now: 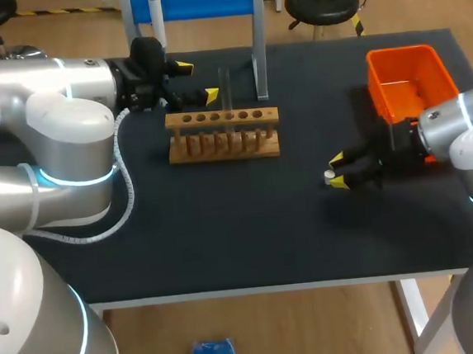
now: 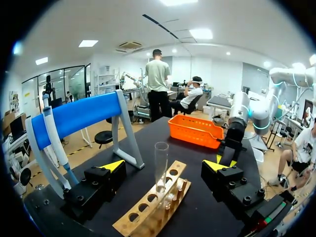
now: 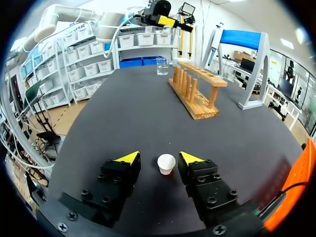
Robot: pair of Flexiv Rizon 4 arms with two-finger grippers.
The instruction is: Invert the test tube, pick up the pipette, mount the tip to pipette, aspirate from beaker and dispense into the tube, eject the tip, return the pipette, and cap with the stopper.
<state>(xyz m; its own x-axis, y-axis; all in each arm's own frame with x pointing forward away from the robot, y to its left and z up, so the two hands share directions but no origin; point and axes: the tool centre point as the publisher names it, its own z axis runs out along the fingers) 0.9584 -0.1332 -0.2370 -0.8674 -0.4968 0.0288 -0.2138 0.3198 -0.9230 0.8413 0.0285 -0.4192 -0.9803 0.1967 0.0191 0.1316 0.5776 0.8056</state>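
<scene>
While the left pincer [image 1: 197,81] hangs released up by the wooden rack [image 1: 223,134], the thing to watch is on the other side of the bench [image 1: 226,244]. The right pincer [image 1: 336,172] sits low over the black top with the small white stopper [image 3: 166,164] between its two yellow tips.

Seen from above, the stopper lies at about four o'clock from the rack, with the orange bin [image 1: 410,79] at about two o'clock from the stopper. The right arm comes in from three o'clock, its fingers aimed toward nine, so the stopper is dead ahead and already inside the opening. It stands upright, broad end up, with its axis square to the fingers. A sliver of bench shows on either side of it, so this pincer is still closing, flanking the stopper but not grasping it. The stopper sits closer to one finger than the other, and I'd expect that finger to meet it first and perhaps nudge it.

The right arm is by far the nearer. The test tube [image 1: 226,91] stands upright in the rack, mouth up, just ahead of the left pincer and untouched by it — roughly ten o'clock from the stopper. The pipette [image 2: 54,143] hangs on the blue stand [image 1: 196,0], so capping looks to be what remains.
</scene>
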